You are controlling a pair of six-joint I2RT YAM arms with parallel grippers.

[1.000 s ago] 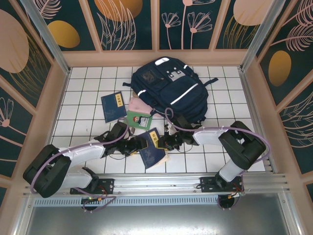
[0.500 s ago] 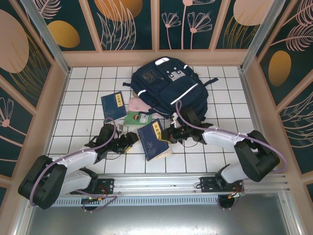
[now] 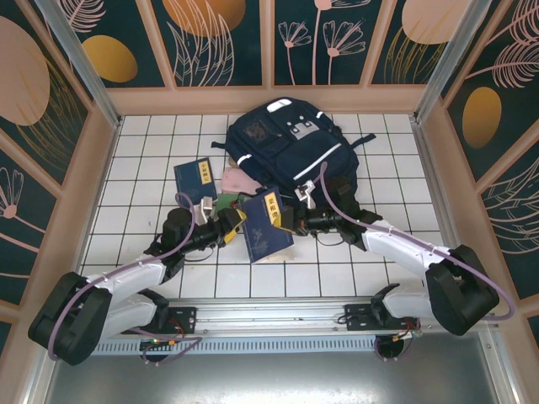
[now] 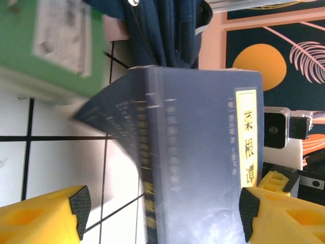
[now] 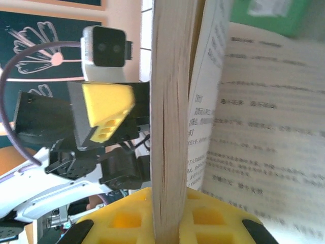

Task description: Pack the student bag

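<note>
The student bag (image 3: 295, 156), navy with white stripes, lies at the back of the tiled table; its zipped edge (image 4: 167, 30) shows in the left wrist view. A navy book with a yellow title label (image 3: 266, 225) stands tilted on edge in front of it. My right gripper (image 3: 290, 220) is shut on its page block (image 5: 172, 127), and loose pages (image 5: 264, 127) fan open to the right. My left gripper (image 3: 229, 225) is open beside the book's left face. The cover (image 4: 203, 152) sits between its fingers (image 4: 51, 213), and the left pad stands clear of it.
A second navy book (image 3: 195, 179) lies left of the bag, with a pink pouch (image 3: 238, 179) beside it. A green book (image 3: 226, 202) lies under the held book's far corner. Wooden walls ring the white tiled table (image 3: 143, 160).
The right gripper has carried the navy book away from the near edge toward the bag and tipped it upright. The left gripper followed it and opened a little wider.
</note>
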